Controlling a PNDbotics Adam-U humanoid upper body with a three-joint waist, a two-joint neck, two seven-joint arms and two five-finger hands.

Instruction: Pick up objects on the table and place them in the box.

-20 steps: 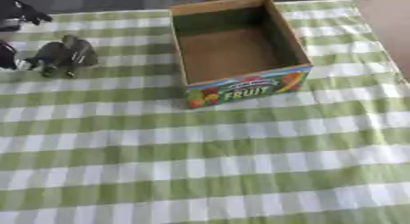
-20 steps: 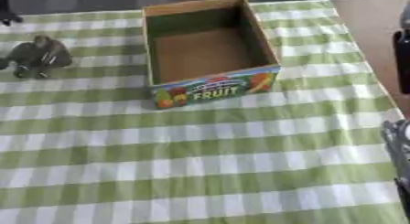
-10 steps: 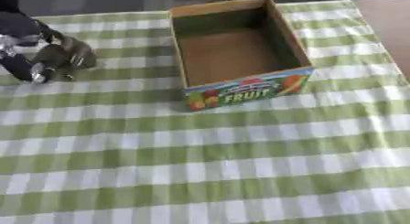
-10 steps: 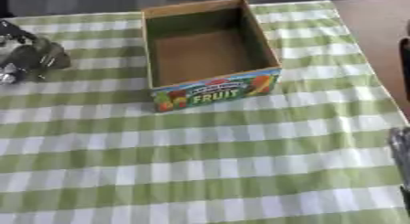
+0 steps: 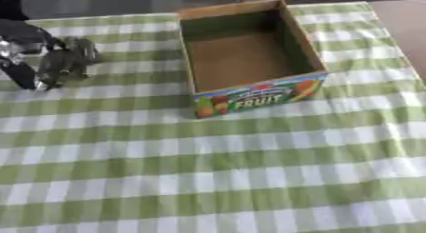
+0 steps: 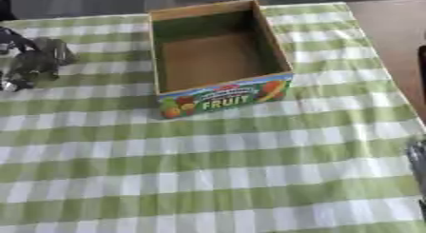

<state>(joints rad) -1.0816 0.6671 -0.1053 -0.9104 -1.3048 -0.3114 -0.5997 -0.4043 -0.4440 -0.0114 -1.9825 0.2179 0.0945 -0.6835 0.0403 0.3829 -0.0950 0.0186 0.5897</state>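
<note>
A grey toy elephant [image 5: 73, 60] stands on the green checked cloth at the far left. My left hand [image 5: 23, 45], black and silver, comes in from the left edge and lies against the elephant's left side, covering part of it. The picture is blurred there, so its grasp is unclear. An open cardboard box [image 5: 249, 92] with a "FRUIT" label on its front stands at centre, to the right of the toy, and nothing shows inside it. My right hand [image 6: 416, 156] shows only as a straight grey sliver at the right edge of the right eye view.
The green and white checked cloth [image 5: 216, 179] covers the table. Bare brown tabletop [image 6: 395, 32] shows at the upper right, beyond the cloth's edge.
My left hand has moved in from the upper left and down onto the elephant's left side. The elephant and the box stay where they were.
</note>
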